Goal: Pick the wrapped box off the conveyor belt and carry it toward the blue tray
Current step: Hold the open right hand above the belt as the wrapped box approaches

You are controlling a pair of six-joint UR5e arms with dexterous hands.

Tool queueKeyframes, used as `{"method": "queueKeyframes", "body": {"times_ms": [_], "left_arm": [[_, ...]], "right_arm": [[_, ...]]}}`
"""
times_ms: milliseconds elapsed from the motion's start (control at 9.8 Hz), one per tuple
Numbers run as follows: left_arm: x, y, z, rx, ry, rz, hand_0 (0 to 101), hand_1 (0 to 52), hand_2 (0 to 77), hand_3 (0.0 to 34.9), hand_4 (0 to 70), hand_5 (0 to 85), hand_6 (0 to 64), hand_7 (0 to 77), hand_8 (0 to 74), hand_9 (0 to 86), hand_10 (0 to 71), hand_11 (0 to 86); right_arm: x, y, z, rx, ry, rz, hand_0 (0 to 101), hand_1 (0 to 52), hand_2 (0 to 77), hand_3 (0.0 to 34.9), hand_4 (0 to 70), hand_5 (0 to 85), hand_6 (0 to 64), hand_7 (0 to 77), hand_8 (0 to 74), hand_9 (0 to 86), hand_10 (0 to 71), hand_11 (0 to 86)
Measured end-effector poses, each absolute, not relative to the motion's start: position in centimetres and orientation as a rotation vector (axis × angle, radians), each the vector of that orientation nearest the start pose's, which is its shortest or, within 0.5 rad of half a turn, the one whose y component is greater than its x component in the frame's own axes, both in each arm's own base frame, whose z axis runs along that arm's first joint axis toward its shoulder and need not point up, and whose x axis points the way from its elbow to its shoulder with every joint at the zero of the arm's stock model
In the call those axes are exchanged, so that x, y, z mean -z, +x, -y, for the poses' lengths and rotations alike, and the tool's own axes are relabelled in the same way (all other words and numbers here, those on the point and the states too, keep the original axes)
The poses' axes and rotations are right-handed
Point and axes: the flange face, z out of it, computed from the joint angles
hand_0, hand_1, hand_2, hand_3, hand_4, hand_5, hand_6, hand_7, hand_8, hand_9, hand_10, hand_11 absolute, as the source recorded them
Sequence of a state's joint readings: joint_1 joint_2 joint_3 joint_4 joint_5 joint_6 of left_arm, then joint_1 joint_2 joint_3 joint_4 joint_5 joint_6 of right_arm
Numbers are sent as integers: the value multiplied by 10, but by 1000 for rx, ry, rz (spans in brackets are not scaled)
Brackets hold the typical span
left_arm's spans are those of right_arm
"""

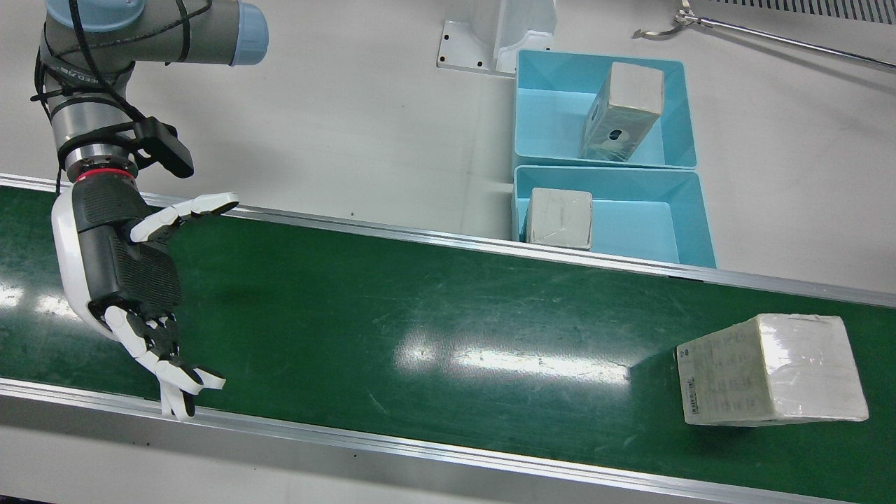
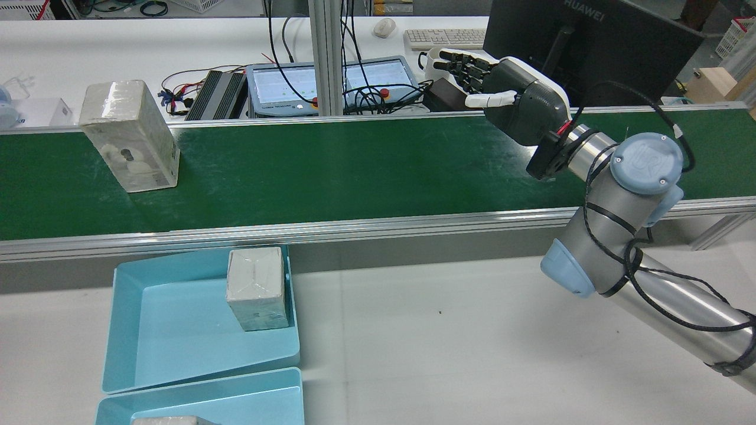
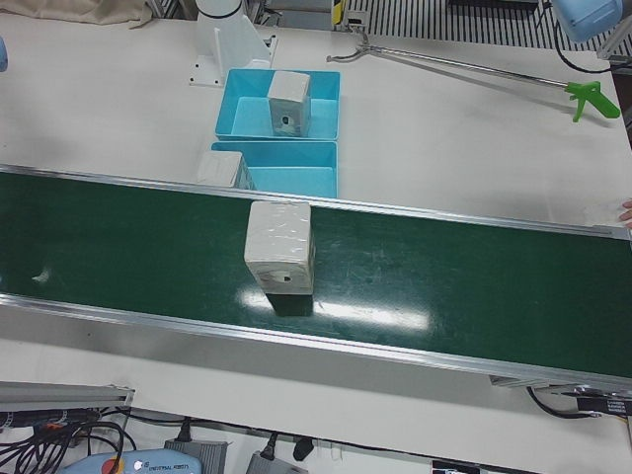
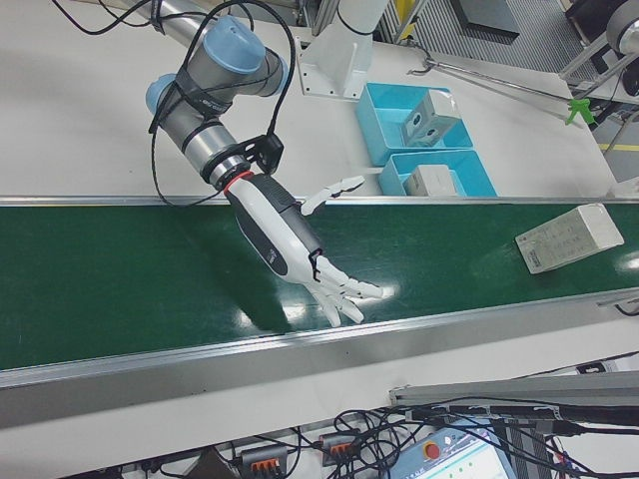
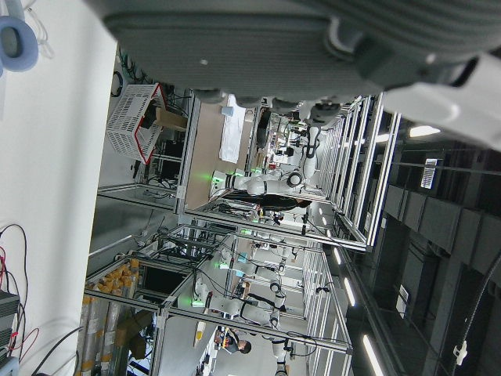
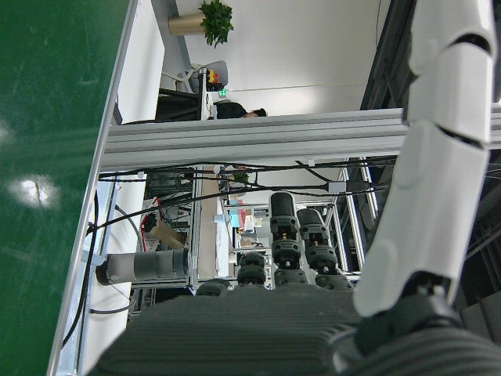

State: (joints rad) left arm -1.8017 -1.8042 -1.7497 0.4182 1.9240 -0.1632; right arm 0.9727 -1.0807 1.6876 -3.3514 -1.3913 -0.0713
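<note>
The wrapped box (image 1: 770, 371) (image 2: 130, 136) (image 3: 280, 247) (image 4: 569, 238) stands alone on the green conveyor belt (image 1: 420, 315), near the end by the blue trays. My right hand (image 1: 126, 273) (image 2: 508, 100) (image 4: 290, 244) (image 6: 313, 337) hovers open over the belt's other end, fingers spread, far from the box and holding nothing. Two blue trays (image 1: 689, 210) (image 2: 159, 330) (image 3: 296, 168) (image 4: 459, 170) sit side by side on the white table next to the belt. Of my left hand (image 5: 274, 47) the palm, the thumb and parts of the fingers show in its own view.
Each tray holds a wrapped box: one leans in the far tray (image 1: 623, 112), one sits in the near tray (image 1: 560, 218). A long grabber tool (image 3: 592, 99) (image 1: 770, 38) lies on the table behind the trays. Aluminium rails edge the belt.
</note>
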Motion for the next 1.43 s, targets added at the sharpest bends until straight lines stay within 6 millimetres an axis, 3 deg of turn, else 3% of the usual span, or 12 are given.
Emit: {"method": "queueKeyframes", "body": {"times_ms": [204, 306, 1429], "left_arm": [[-519, -222, 513, 2249, -321, -2214, 0, 0, 5, 0, 5, 11, 5, 5, 5, 5, 0, 5], [-519, -222, 513, 2249, -321, -2214, 0, 0, 11, 0, 5, 11, 5, 5, 5, 5, 0, 5], [-519, -222, 513, 2249, -321, -2214, 0, 0, 5, 0, 5, 11, 5, 5, 5, 0, 5, 0]], "right_arm": [[-369, -243, 622, 1850, 572, -2754, 437, 104, 125, 0, 125, 131, 76, 202, 22, 76, 0, 11], [-370, -246, 621, 1855, 576, -2753, 438, 104, 125, 0, 115, 131, 76, 202, 55, 71, 0, 11], [-371, -257, 616, 1867, 592, -2759, 448, 104, 125, 0, 125, 131, 76, 202, 55, 71, 0, 11]]}}
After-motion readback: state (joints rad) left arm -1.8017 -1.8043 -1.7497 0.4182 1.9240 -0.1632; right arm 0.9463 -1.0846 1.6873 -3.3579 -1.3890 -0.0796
